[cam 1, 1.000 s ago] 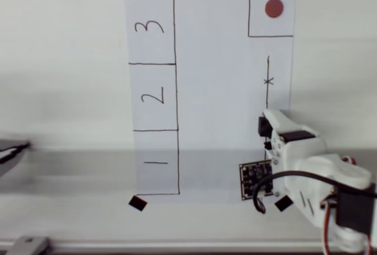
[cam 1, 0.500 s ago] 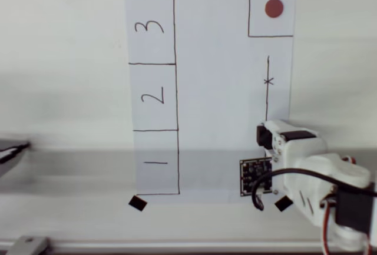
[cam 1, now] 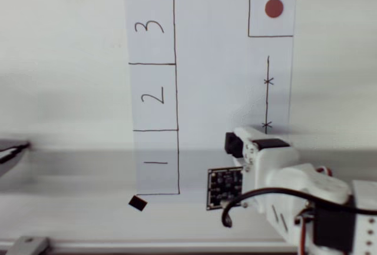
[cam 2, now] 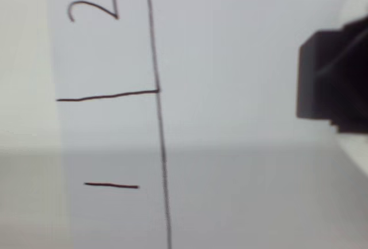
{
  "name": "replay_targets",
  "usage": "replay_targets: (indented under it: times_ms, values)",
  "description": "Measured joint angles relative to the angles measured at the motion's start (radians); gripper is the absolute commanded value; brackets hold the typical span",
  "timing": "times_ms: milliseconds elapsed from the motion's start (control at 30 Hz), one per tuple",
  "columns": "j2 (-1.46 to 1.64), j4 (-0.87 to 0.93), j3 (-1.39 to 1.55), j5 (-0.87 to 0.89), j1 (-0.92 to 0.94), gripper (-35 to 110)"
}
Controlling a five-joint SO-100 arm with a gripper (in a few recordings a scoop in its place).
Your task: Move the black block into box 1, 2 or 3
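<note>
Now the small matte black cube [cam 1: 233, 144] sits at the tip of the white robot arm's pincer [cam 1: 238, 145], which is clamped on it. From overhead the cube shows as a dark, square-edged block against the white printed paper sheet [cam 1: 212, 60], right of the pen-outlined rectangle marked 1 [cam 1: 156, 162] and well apart from it. In the wrist view the black cube [cam 2: 315, 82] fills the right edge as a blurred dark block with flat faces and a straight left side, held against dark pincer parts; whether it touches the paper cannot be told. The pen-outlined rectangle with the handwritten 2 [cam 1: 153, 96] lies along the sheet's left edge, between rectangles 1 and 3 [cam 1: 150, 28]. A black studded circuit board [cam 1: 224, 187] hangs beside the arm's wrist near the sheet's bottom edge. Flat black tape squares [cam 1: 137, 203] pin the sheet's corners to the pale tabletop [cam 1: 59, 60].
</note>
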Motion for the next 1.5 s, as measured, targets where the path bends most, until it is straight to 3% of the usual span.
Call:
replay_targets:
  times_ms: [967,1500]
  values:
    - [-0.566,0.000,-0.752,0.020,0.161,0]
    - [-0.706,0.000,-0.953,0.034,0.161,0]
